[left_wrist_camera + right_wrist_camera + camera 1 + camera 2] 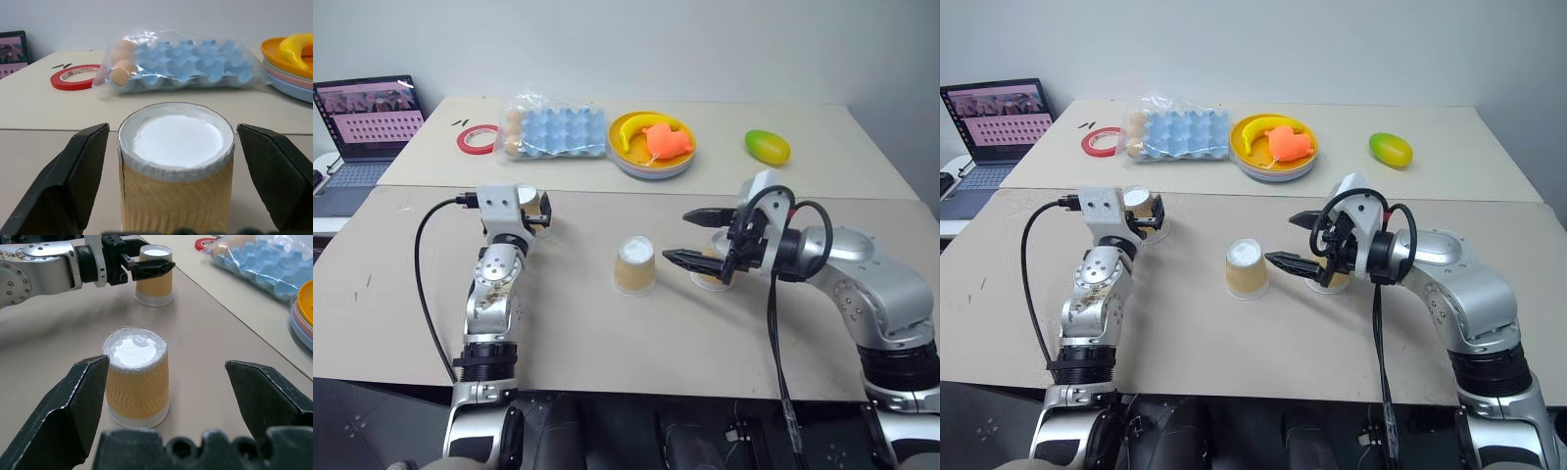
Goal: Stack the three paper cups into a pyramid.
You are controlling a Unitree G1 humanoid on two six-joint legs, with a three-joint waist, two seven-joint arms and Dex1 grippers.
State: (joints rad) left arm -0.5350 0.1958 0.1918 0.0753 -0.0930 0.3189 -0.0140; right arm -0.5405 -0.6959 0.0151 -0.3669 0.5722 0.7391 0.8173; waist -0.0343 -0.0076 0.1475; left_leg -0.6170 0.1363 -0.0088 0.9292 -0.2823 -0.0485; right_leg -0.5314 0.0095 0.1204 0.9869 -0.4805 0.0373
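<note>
Three tan ribbed paper cups stand on the near table. One cup (176,166) is upside down, white bottom up, between the spread fingers of my open left gripper (534,211), which do not touch it. A second upside-down cup (634,265) stands at the middle of the table. My right gripper (683,235) is open and points left at this cup, which stands just beyond its fingertips (93,377). The third cup (710,279) is under the right gripper and mostly hidden by it. No cup rests on another.
Left of the far table is a laptop; on the far table are a red tape roll (477,138), a bagged blue egg tray (558,130), a yellow plate (636,162) with a banana and an orange toy, and a green-yellow mango (768,147). A seam (636,194) divides the two tables.
</note>
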